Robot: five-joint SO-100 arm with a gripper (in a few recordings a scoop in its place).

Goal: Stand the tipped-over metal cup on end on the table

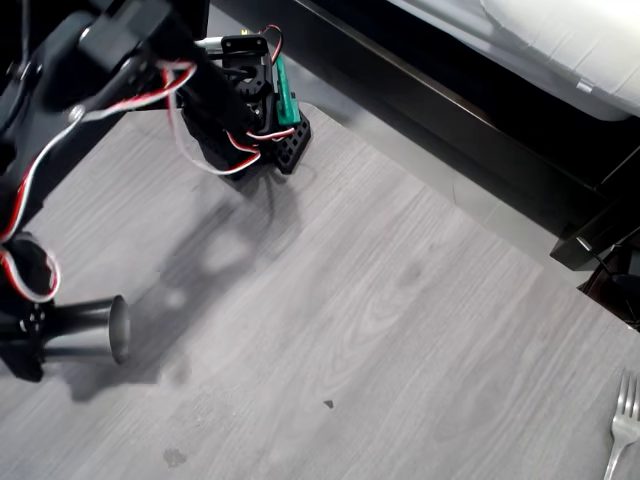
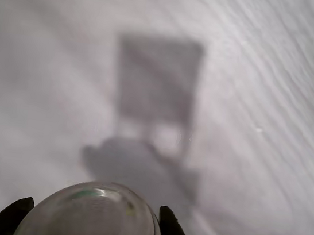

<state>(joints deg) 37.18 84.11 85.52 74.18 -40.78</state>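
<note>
1. In the overhead view, the metal cup (image 1: 90, 330) is seen at the left edge, lying horizontally with its open rim pointing right, above the table (image 1: 380, 330), where its dark shadow falls beneath and to the right of it.
2. The cup's closed end is gripped by the gripper (image 1: 25, 335), whose dark body is cut off by the left edge of the overhead view; the jaws are closed against the cup's sides.
3. In the wrist view, the cup's rounded base (image 2: 91, 216) is seen blurred at the bottom, with one dark fingertip (image 2: 12, 217) pressed against it on the left and another on the right.
4. The arm's black base (image 1: 255, 130), with red and white wires and a green part, is seen on the table at the upper left, well apart from the cup.
5. A silver fork (image 1: 622, 425) lies at the lower right corner, partly cut off by the edge.
6. A black furniture frame (image 1: 470, 120) runs diagonally beyond the table's far edge.
7. A small dark speck (image 1: 327, 404) is seen on the bare laminate.
</note>
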